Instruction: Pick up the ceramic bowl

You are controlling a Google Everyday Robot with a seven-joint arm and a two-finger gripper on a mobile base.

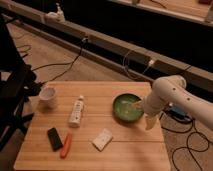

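Bordering the ceramic bowl (122,109) (round, green-glazed) hangs the tool (141,107).

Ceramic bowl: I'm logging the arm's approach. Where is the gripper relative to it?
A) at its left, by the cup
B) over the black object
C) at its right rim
C: the gripper sits by the right rim of the ceramic bowl, away from the white cup.

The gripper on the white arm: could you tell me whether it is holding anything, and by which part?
It is holding nothing: the gripper is at the ceramic bowl, by the rim nearest the arm, but its jaws are open.
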